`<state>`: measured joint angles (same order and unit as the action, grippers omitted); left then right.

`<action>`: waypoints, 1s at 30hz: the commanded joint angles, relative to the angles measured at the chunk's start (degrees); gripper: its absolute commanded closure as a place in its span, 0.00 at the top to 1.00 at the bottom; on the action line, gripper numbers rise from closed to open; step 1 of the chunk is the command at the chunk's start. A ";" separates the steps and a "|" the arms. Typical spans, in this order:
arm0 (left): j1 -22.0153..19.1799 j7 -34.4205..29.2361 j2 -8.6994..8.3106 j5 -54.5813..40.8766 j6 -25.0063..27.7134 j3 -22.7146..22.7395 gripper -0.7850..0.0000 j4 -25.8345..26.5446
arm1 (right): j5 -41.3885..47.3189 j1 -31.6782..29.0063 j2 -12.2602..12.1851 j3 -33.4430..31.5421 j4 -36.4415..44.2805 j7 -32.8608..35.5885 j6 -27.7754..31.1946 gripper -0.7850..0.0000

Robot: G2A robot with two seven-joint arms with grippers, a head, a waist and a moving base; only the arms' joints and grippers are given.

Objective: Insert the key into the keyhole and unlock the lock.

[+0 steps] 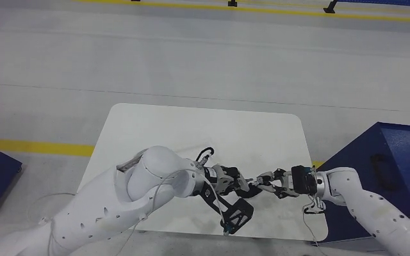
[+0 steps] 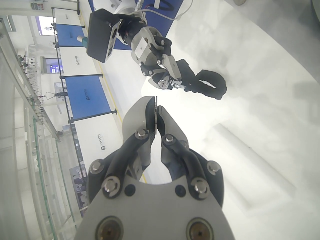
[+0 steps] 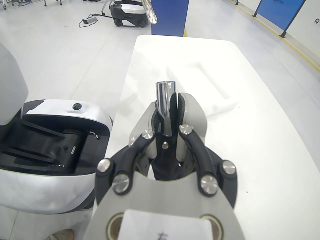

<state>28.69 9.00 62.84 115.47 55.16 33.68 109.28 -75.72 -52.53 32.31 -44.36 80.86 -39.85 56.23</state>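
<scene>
Left gripper [image 2: 155, 104] on flat key [image 3: 147, 7], right gripper [image 3: 171, 99] on chrome cylindrical lock [image 3: 165, 93]

A robot test hall is being shown. It is being divided by blue partitions [image 3: 287, 3] and yellow lines [image 1: 45, 148].

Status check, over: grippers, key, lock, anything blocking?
Left gripper shut on key. Right gripper shut on lock, keyhole facing key. Key not yet inserted; nothing seen between them.
</scene>
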 commanded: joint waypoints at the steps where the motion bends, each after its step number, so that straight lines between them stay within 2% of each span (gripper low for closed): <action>1: -0.82 0.25 0.58 -0.25 0.27 -0.98 0.00 -1.06 | -0.33 -0.25 0.06 -0.37 0.35 0.50 0.39 0.00; 13: -4.40 2.05 3.33 -0.84 0.20 -4.44 0.00 -6.26 | -4.07 -1.90 0.17 -2.89 1.94 -0.46 0.70 0.00; 30: -5.09 3.40 5.10 -0.26 0.51 -5.99 0.00 -9.22 | -6.30 -3.43 0.89 -5.26 2.06 -1.22 1.48 0.00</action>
<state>23.58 12.44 67.86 115.19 55.60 27.71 100.25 -81.89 -55.91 33.14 -49.49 82.87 -41.09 57.64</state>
